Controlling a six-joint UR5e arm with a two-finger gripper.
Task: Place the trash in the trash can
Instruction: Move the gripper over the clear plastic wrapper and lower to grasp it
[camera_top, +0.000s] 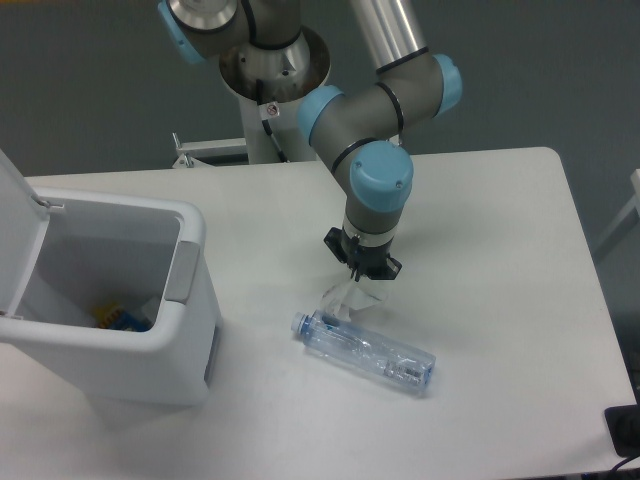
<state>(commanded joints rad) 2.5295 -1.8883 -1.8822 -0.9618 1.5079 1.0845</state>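
White trash can (110, 330) stood at table's (500, 250) left edge, lid (15, 230) open. Right of the can, gripper (358, 283) pointed down, fingers pinched closed on the clear packet (345, 298). Bottle (365, 351) lay on the table just below the packet, blue cap toward the can.

Even, cool overhead light; white tabletop (480, 220) bright, no harsh glare. Soft shadow beside the trash can (190, 330). Slightly soft, low-resolution; dim grey backdrop behind the tabletop.
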